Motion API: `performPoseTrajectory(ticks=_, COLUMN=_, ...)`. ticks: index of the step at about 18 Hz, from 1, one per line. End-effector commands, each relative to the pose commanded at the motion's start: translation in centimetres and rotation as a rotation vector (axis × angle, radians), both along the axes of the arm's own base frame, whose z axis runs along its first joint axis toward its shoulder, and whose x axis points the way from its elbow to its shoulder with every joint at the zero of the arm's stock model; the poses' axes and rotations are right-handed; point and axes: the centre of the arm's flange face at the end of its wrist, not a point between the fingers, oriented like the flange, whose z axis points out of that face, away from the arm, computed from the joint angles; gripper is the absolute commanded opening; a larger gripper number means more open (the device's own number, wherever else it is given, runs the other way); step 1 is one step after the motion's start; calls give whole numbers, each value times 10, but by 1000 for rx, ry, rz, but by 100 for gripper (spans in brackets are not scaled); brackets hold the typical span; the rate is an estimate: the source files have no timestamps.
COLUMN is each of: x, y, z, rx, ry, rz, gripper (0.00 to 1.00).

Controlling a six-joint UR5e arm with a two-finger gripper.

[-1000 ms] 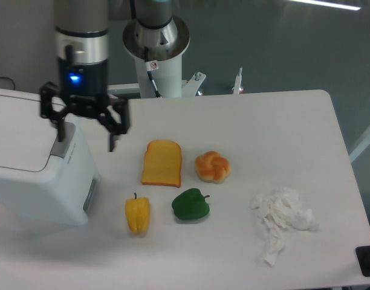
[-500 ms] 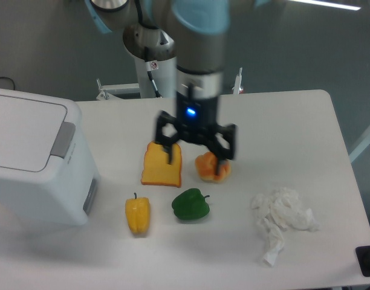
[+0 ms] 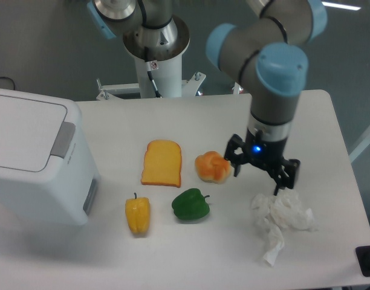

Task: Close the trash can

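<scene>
Bin (image 3: 37,163) sits at left of frame with lid flat down, so you can judge closing done; gripper (image 3: 262,175) hangs right of centre over the surface, fingers spread, holding nothing; next move: just clear away.

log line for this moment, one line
trash can: lid down | hand: open, empty, above table between bun and crumpled tissue | far from trash can
</scene>
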Motion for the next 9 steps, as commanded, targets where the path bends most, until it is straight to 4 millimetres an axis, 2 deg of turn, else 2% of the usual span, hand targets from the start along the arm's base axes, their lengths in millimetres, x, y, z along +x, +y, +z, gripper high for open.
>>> performPoseTrajectory(ticks=6, x=-26, y=10, z=1, rx=-22, ry=3, rz=-19, gripper=100)
performPoseTrajectory(ticks=9, x=-30, y=11, z=2, rx=-44, ry=-3, rz=-43, gripper=100)
